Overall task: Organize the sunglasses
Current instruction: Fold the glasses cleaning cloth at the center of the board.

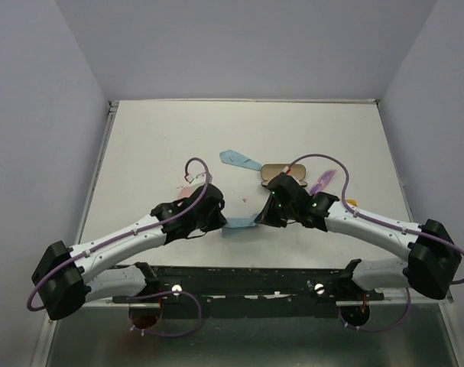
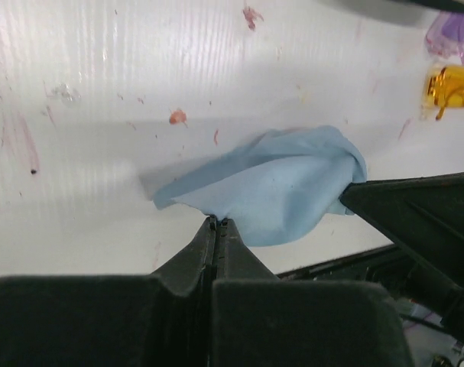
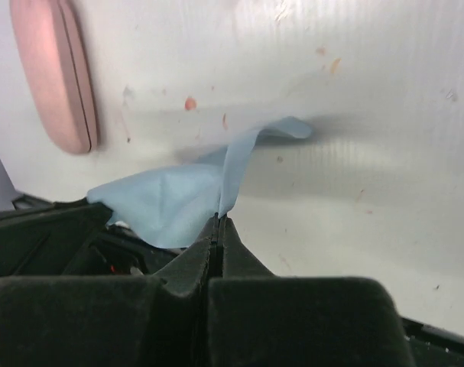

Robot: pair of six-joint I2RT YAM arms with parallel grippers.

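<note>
While left gripper and right gripper clamp one cloth, second cloth, two sunglasses, two cases

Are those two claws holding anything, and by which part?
Yes, one light blue cloth: the left gripper pinches one edge, the right gripper the opposite end.

Translucent orange sunglasses & pale purple pair lie just beside each other, rt side of table.
</note>
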